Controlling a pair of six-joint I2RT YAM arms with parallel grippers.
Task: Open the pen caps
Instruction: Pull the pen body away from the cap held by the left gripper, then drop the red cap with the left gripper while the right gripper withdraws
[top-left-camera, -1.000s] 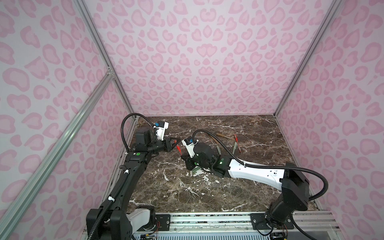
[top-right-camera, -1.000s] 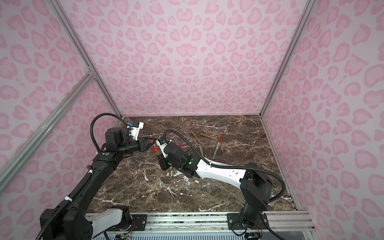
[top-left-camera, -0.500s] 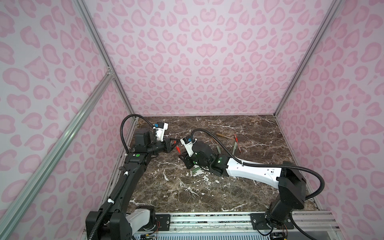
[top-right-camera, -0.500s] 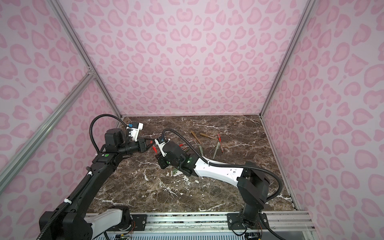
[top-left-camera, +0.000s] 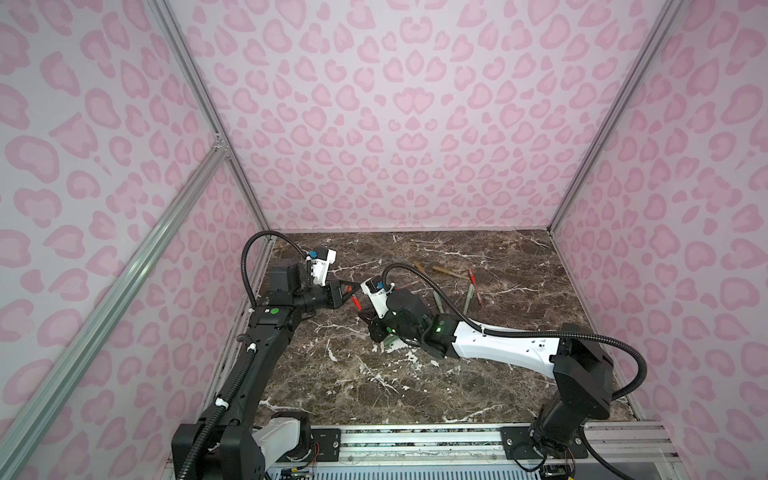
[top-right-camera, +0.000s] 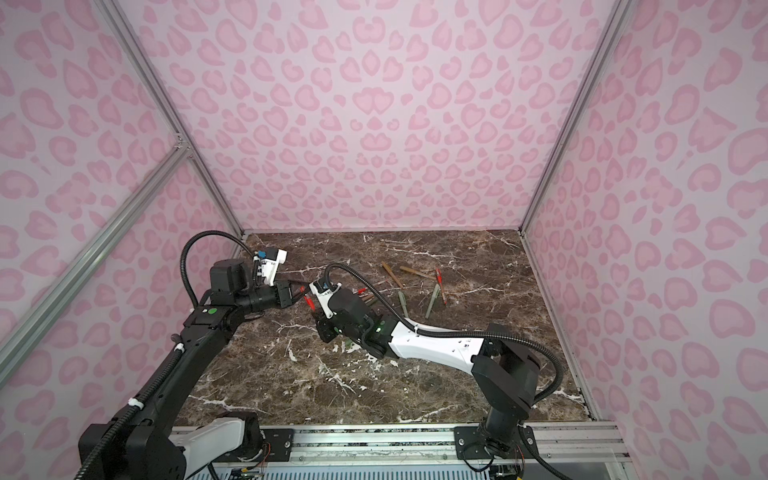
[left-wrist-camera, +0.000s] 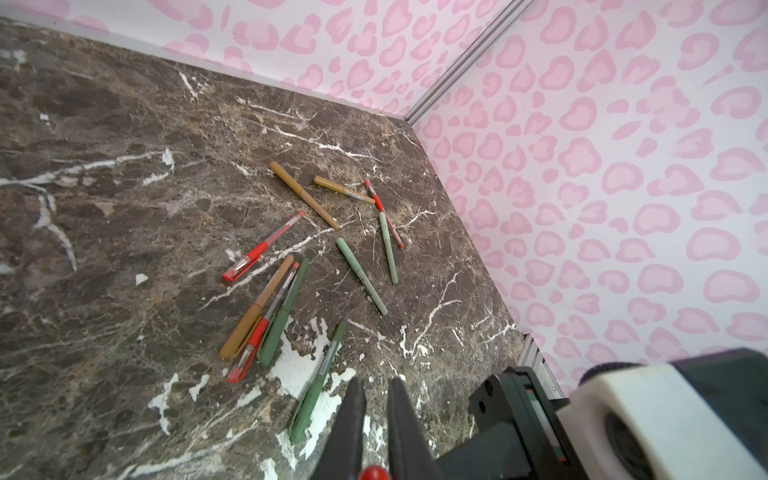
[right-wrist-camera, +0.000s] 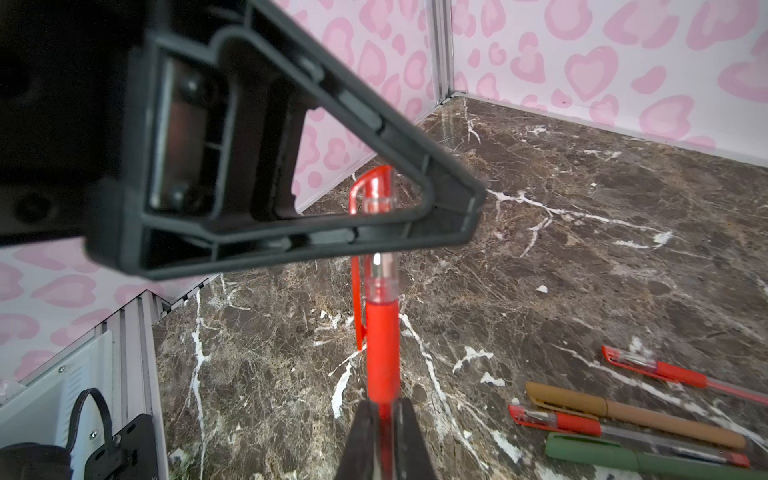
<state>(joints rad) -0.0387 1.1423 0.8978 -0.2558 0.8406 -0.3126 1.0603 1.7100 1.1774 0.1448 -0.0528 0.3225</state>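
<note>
Left tool (left-wrist-camera: 377, 386) pinched shut on the red pen cap (right-wrist-camera: 376, 183), up off the surface (top-left-camera: 457, 374); next right, right tool (right-wrist-camera: 384, 409) closed tight around the same red pen (right-wrist-camera: 382, 353) at its barrel; farther right, other pens (left-wrist-camera: 360, 275) lying scattered on the surface

Closed left pincer (left-wrist-camera: 374, 388), closed right pincer (right-wrist-camera: 380, 411), tips nearly meeting, left arm (top-left-camera: 266, 345) and right arm (top-left-camera: 498, 353) reaching inward.

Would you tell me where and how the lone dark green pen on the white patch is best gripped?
Take the dark green pen by its thinner barrel, from above, jaws across its length. It lies flat on the table, so only its sides are reachable, and that likely leaves the thicker cap free.
</note>
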